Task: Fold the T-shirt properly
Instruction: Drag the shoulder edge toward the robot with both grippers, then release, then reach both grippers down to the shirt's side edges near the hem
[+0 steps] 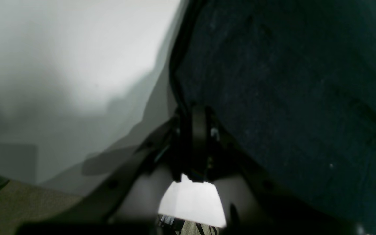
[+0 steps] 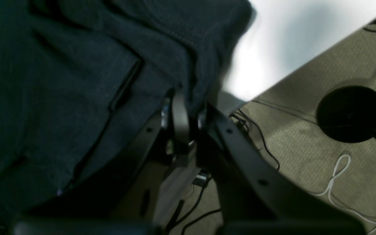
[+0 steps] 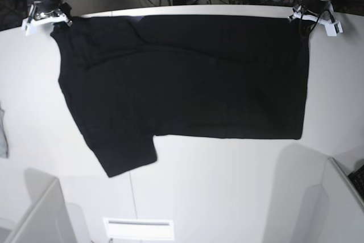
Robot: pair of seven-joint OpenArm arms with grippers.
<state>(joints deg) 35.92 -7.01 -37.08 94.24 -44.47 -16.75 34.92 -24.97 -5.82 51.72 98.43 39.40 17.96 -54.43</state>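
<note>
Between both hands [image 3: 51,18], T-shirt [image 3: 187,78] corners.

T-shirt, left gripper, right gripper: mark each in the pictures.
T-shirt [image 3: 187,83], base view, middle of the plain black cloth.
left gripper [image 3: 304,14], base view, fingertips at the far corner.
right gripper [image 3: 56,20], base view, fingertips at the other far corner.

T-shirt [image 3: 187,83] across table [image 3: 227,186], an end effector at each far corner

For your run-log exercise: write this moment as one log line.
left fingers: shut on shirt corner | right fingers: shut on shirt corner | shirt: spread on table, plain side up
</note>
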